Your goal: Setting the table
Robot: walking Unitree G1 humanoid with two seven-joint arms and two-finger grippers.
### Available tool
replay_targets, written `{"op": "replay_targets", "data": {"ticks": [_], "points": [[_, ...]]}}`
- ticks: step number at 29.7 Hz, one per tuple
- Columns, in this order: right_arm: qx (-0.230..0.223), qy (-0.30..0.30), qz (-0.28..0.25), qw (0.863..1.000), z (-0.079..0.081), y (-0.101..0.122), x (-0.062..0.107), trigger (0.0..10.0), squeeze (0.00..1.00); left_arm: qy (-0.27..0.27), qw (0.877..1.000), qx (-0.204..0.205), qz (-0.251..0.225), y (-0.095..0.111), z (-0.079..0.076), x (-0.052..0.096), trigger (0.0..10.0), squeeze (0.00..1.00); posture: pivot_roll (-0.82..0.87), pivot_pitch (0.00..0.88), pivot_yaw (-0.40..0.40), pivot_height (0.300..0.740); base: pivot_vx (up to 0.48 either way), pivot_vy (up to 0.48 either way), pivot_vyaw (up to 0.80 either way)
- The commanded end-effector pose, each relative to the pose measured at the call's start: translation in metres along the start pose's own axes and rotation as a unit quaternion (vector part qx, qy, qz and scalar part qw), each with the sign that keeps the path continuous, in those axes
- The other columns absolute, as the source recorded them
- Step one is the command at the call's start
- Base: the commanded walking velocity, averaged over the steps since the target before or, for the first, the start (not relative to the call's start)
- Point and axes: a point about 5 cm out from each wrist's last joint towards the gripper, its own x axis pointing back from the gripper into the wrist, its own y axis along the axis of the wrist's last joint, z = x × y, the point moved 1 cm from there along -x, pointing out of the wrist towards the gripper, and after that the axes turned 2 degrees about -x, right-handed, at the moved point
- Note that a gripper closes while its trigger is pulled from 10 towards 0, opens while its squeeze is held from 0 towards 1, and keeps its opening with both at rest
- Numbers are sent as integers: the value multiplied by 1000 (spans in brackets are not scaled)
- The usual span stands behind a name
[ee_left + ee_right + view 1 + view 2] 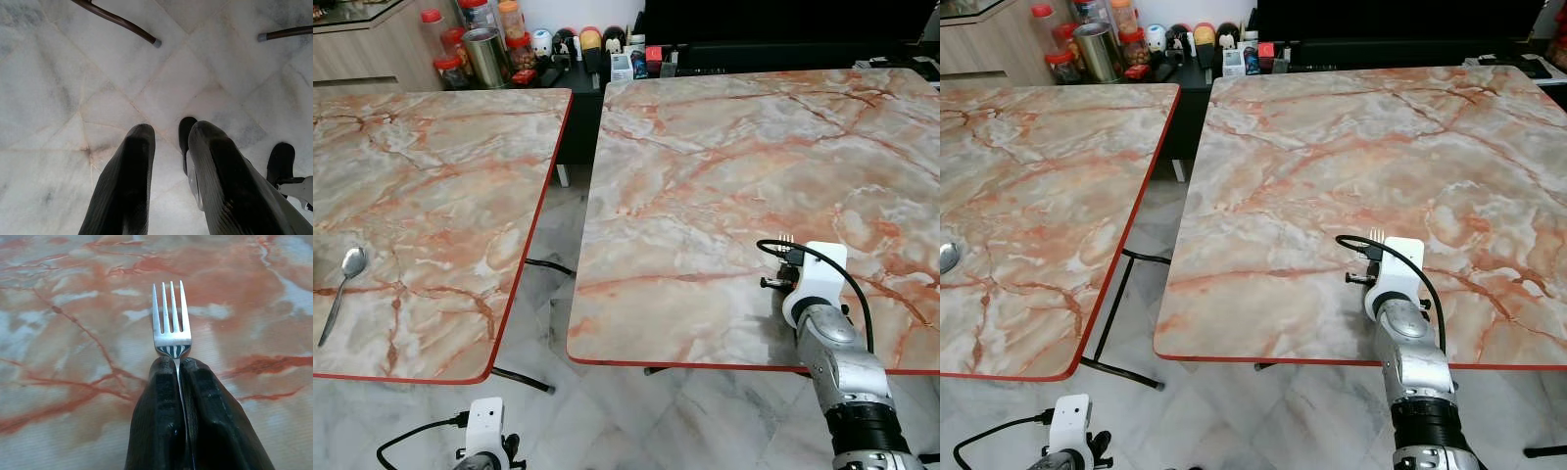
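Black fingers of the right tool [178, 382] pinch a fork [171, 323] by its neck, tines pointing ahead, low over the right desk [705, 147] near its front edge. To set it well, I judge, lower it flat, keep the tines pointing away, then release gently. Beyond, a spoon [342, 289] lies on the left desk [440, 176]. The left tool [168, 176] hangs over the floor, slightly parted, empty.
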Motion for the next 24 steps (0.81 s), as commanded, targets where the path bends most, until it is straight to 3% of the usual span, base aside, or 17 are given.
{"op": "replay_targets", "data": {"ticks": [1, 3, 4, 8, 14, 16, 24], "points": [[0, 15, -16, 1000, 9, 11, 1, 0, 0, 12, 1000, -6, 13, -5, 7, 2, 10000, 0, -60, 102, 77, 740, 0, 0, 0], [-2, 16, -20, 1000, 10, 13, 1, 0, 0, 13, 1000, -6, 12, -5, 7, 2, 10000, 0, -60, 102, 77, 740, 0, 0, 0], [-8, 19, -33, 999, 12, 20, 2, 9882, 0, 14, 1000, -5, 12, -5, 7, 2, 10000, 0, -60, 102, 79, 740, 0, 0, 0], [-21, 38, -110, 993, 22, 60, 7, 10000, 0, 20, 1000, -1, 11, -5, 8, 2, 10000, 0, -59, 103, 80, 740, 0, 0, 0], [-19, 43, -143, 989, 27, 82, 11, 10000, 0, 23, 1000, 9, 10, -6, 8, 2, 10000, 0, -55, 100, 75, 740, 0, 0, 0], [-10, 54, -170, 984, 34, 96, 14, 10000, 0, 24, 1000, 8, 11, -6, 8, 2, 10000, 0, -55, 98, 77, 740, 0, 474, 0], [6, 48, -163, 985, 35, 91, 14, 10000, 0, 24, 1000, 9, 11, -6, 7, 2, 10000, 0, -50, 97, 73, 740, 0, 480, 0]]}}
